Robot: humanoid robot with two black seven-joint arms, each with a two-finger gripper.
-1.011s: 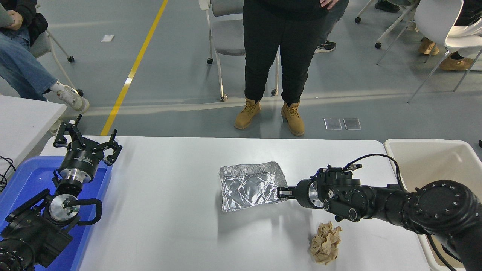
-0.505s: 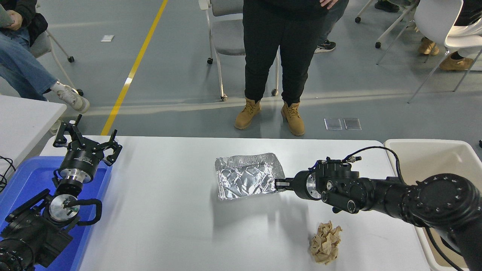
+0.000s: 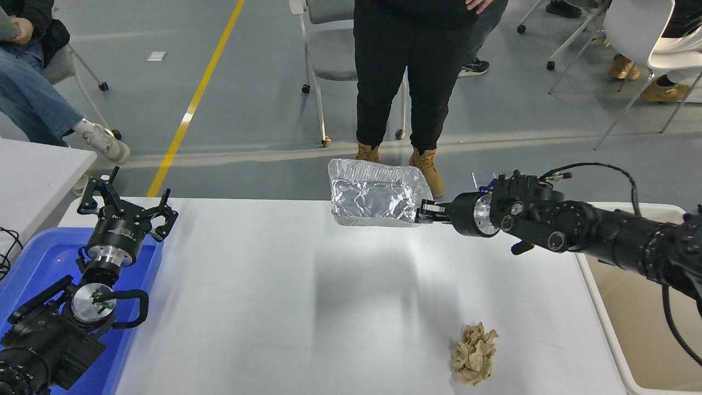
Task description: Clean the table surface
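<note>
The white table surface fills the lower part of the head view. My right gripper is shut on the right rim of a crumpled aluminium foil tray, holding it in the air over the table's far edge. A crumpled ball of brown paper lies on the table near the front right. My left gripper is parked at the lower left with its fingers spread open and nothing in them.
A blue bin sits under the left arm. A beige plastic tub stands off the table's right end. A person in black trousers stands beyond the far edge, with chairs and seated people around. A smaller white table is at left.
My right gripper has lifted the foil tray off the table and carried it up and toward the far edge. The paper ball and left arm have not moved.
</note>
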